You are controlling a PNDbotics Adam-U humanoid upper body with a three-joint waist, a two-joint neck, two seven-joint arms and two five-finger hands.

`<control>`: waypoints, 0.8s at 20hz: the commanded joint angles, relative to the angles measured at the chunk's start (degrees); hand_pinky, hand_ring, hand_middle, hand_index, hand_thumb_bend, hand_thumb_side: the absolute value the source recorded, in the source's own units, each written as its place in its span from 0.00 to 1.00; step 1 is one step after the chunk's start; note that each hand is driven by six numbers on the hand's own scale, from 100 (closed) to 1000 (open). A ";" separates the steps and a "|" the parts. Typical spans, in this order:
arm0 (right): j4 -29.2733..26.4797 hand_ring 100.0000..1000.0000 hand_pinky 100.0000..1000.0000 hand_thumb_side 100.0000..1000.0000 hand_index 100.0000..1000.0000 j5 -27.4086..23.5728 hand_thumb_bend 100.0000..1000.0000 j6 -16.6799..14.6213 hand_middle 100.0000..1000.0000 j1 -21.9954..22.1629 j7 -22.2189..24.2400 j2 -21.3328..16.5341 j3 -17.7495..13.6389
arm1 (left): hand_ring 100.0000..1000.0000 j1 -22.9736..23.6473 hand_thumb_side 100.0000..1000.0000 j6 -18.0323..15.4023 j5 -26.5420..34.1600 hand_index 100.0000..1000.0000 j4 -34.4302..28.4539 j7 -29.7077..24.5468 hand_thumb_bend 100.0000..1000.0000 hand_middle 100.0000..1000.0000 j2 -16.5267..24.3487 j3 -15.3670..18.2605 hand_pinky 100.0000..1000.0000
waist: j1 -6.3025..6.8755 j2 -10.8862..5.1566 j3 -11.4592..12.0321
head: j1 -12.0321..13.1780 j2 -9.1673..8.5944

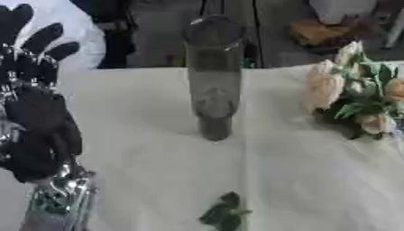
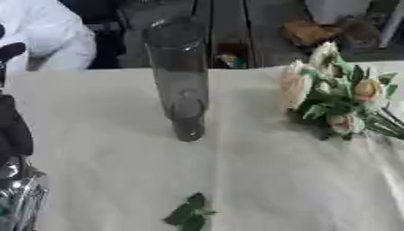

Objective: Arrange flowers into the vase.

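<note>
At the left edge the left hand (image 1: pixel 35 131) is raised with its fingers (image 1: pixel 43 38) straight and spread, holding nothing. The tall clear glass vase (image 1: pixel 213 76) stands upright and empty mid-table on the pale tablecloth (image 1: pixel 158 171); being narrow and tall, it looks easy to tip if an arm sweeps past it or a stem catches its rim. A loose green leaf sprig (image 1: pixel 225 214) lies near the front edge, well apart from the vase. The bunch of cream and peach roses (image 2: pixel 331 97) lies at the right side of the table, partly out of view. The right hand does not show, so whichever hand reaches may cross beside the vase
</note>
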 commanded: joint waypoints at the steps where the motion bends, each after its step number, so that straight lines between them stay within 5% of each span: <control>1: -1.02 0.75 0.79 0.94 0.90 -0.04 0.00 -0.39 0.48 -0.86 -0.27 -2.58 -0.50 | 0.69 -0.75 0.95 0.07 -0.01 0.85 -0.91 -0.07 0.31 0.75 0.23 -0.17 0.63 | -0.13 -1.36 -0.12 | -0.41 -0.89; 6: -1.02 0.77 0.78 0.94 0.91 0.01 0.00 -0.41 0.48 -0.96 -0.54 -8.49 -0.51 | 0.69 -0.69 0.95 0.20 0.13 0.85 -0.91 -0.28 0.31 0.75 0.36 -0.26 0.63 | -0.29 -2.07 -0.37 | -2.60 -1.16; 16: -0.57 0.81 0.79 0.91 0.93 2.77 0.00 5.59 0.49 -0.21 0.51 -19.13 -1.78 | 0.69 -0.37 0.95 0.46 0.33 0.85 -0.91 -0.65 0.31 0.75 0.59 -0.28 0.62 | -0.05 -3.45 -0.82 | -6.48 -1.11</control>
